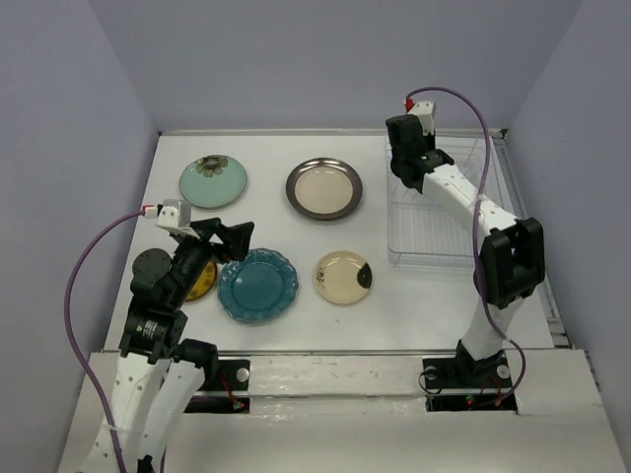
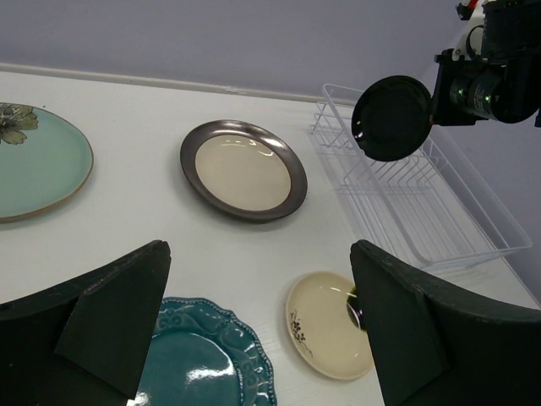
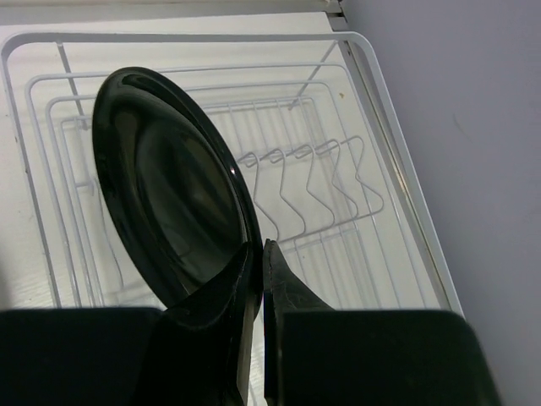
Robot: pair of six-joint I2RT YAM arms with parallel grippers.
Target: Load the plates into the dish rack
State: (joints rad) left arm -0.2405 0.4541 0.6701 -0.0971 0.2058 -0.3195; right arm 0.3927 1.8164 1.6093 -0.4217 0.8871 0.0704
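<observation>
Black plate [image 3: 161, 194]: glossy, round, with a shallow rim. It is held on edge above the dish rack [image 3: 338, 182], likely so that its rim can drop between the bars.
Right gripper [image 3: 260, 249]: the fingers pinch the plate's lower rim, almost closed, with only the thin edge between them.
Dish rack: white wire with thin parallel bars and bent dividers. The slots in view hold nothing.
Left gripper [image 2: 258, 254]: fingers spread wide and holding nothing, poised above the scalloped teal plate [image 1: 257, 284], probably the next pick.
Waiting plates: the teal plate, cream plate [image 1: 343, 277], metal plate [image 1: 324, 188] and mint plate [image 1: 213, 181] lie flat on the matte white table [image 1: 414, 305]. The yellow-orange plate [image 1: 204, 281] is half hidden under the left arm.
</observation>
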